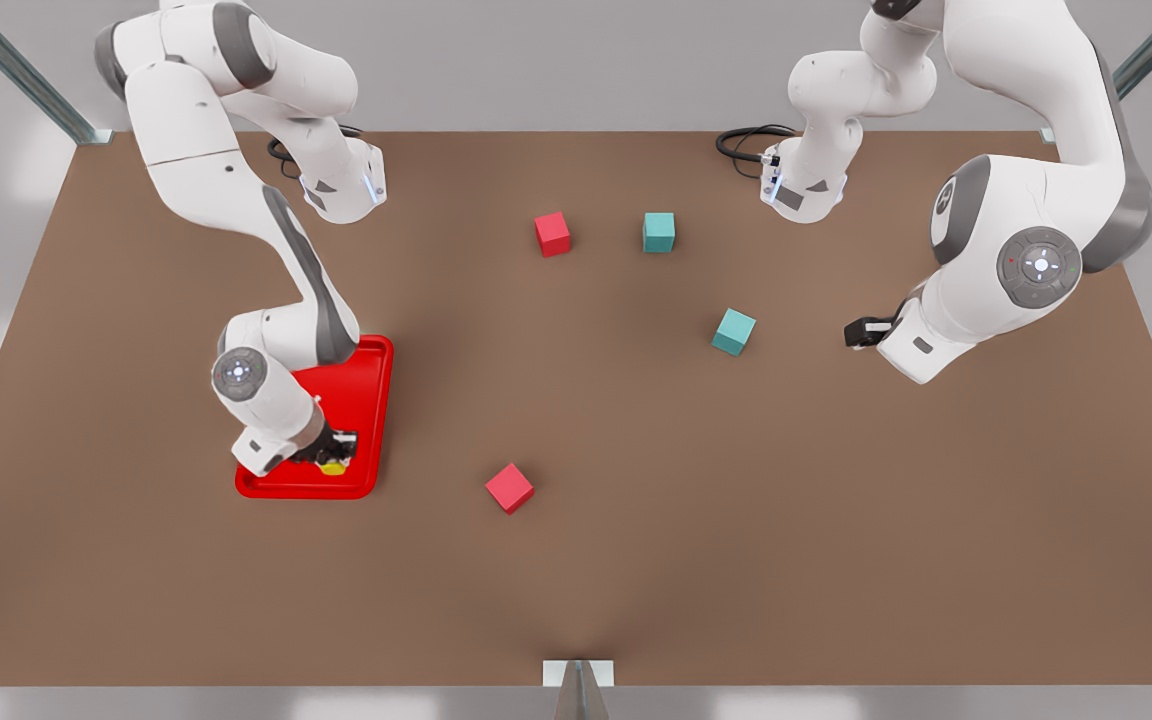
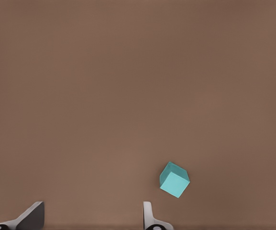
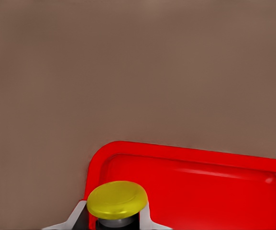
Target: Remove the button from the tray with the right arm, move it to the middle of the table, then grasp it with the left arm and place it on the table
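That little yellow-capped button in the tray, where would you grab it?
By the dark body under the yellow cap, from above. The button stands upright near a corner of the tray, and the cap overhangs the body. The right gripper already straddles it there.

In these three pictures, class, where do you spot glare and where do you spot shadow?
Right wrist view: a pale streak of glare on the tray floor and a soft sheen on the button cap. Front view: a soft dark patch on the table at its near edge. Left wrist view: the table is evenly lit.
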{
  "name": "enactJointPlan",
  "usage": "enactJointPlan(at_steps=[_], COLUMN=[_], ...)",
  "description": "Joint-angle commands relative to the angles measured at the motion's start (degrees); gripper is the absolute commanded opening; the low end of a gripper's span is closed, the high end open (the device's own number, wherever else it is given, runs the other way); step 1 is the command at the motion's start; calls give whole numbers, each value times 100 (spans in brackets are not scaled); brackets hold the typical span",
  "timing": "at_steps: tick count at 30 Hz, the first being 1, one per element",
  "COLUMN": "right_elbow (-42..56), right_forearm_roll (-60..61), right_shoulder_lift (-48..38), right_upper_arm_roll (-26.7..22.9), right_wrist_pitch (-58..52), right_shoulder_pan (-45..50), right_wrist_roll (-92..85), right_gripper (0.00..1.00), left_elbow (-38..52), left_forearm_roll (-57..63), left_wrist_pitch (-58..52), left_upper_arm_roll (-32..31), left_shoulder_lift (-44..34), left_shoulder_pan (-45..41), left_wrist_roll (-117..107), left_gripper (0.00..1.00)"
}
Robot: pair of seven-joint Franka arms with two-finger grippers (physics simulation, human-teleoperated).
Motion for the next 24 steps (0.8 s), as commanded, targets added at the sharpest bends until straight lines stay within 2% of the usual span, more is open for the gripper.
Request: enactJointPlan(at_steps=[1, 7, 9, 11, 14, 15, 16, 19, 20, 24], right_elbow=[164, 541, 1191, 1560, 2746, 3414, 4636, 5788, 6017, 6166], right_forearm_roll=[-81, -46, 455, 569, 762, 763, 763, 763, 771, 789], right_shoulder_lift=[12, 187, 556, 794, 1531, 1918, 2630, 3553, 3790, 4063], right_upper_arm_roll=[22, 31, 22, 22, 22, 13, 13, -109, -251, -233], right_wrist_pitch=[-699, -822, -1279, -1288, -1806, -2166, -2861, -2906, -2897, -2826], right_shoulder_pan=[181, 1368, 1755, 2256, 2941, 3126, 3337, 3784, 3917, 4128], right_wrist_roll=[1112, 3476, 4205, 5146, 6200, 6474, 6781, 7273, 7344, 7151], right_gripper=[39, 39, 39, 39, 40, 40, 40, 40, 40, 40], left_elbow=[3, 3, 3, 3, -6, -6, -6, 3, 3, -6], left_forearm_roll=[3, 3, 3, 3, 3, 3, 3, 3, 3, 3], left_wrist_pitch=[-20, -20, -20, -20, -20, -20, -20, -20, -20, -20], left_upper_arm_roll=[-3, -3, -3, -3, -3, -3, -3, -3, -3, -3], left_shoulder_lift=[-6, -6, -6, -6, -6, -6, -6, 29, 29, 38], left_shoulder_pan=[0, 0, 0, 0, 0, 0, 0, 0, 0, 9], left_wrist_roll=[-74, -65, -65, -65, -65, -65, -65, -56, -56, -56], left_gripper=[100, 100, 100, 100, 100, 100, 100, 100, 100, 100])
